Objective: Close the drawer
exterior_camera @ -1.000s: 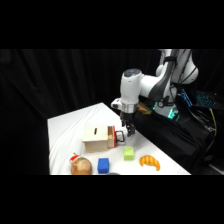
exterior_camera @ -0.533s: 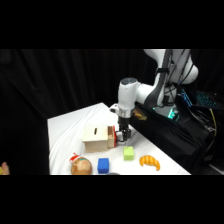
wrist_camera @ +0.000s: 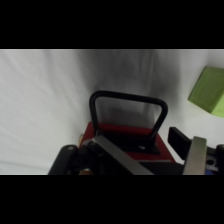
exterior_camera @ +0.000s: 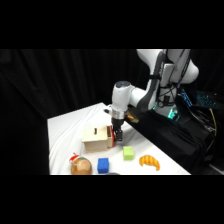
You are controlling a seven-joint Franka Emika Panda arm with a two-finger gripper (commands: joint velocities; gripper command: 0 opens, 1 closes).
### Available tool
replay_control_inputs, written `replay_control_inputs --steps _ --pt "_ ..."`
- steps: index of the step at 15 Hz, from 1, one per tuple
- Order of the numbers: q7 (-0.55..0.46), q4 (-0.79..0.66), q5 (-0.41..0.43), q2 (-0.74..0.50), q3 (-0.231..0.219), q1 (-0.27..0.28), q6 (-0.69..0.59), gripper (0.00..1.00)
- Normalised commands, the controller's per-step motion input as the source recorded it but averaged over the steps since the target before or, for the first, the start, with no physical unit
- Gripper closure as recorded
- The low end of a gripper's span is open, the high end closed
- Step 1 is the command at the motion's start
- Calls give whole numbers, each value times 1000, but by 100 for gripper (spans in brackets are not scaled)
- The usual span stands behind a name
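The light wooden box [exterior_camera: 96, 137] with a slotted top sits mid-table. The drawer [exterior_camera: 110, 136] shows as a red front on the box's right side, still pulled out a little way from the box. My gripper [exterior_camera: 117, 136] comes down from above and stands right at that red front. In the wrist view the drawer's red front [wrist_camera: 125, 136] lies just beyond my gripper [wrist_camera: 157, 156], and the dark loop handle [wrist_camera: 128, 106] sticks out past it. My fingers [wrist_camera: 196, 154] stand apart, holding nothing. The gripper is open.
A green cube [exterior_camera: 128, 153] [wrist_camera: 210, 92] lies just right of the drawer. A blue cube [exterior_camera: 103, 165], a croissant [exterior_camera: 149, 161] and a round bun [exterior_camera: 80, 165] lie along the table's near edge. Black equipment stands right of the table.
My gripper has shifted a little to the left towards the box, and the red drawer front now sits nearer the box.
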Motion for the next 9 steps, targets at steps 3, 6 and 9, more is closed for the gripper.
replay_control_inputs --steps 3,6,9 --pt "-29 218 2 176 -180 141 121 0" --pt "-55 213 33 148 -132 101 103 0" --pt "-84 204 57 113 -107 73 92 0"
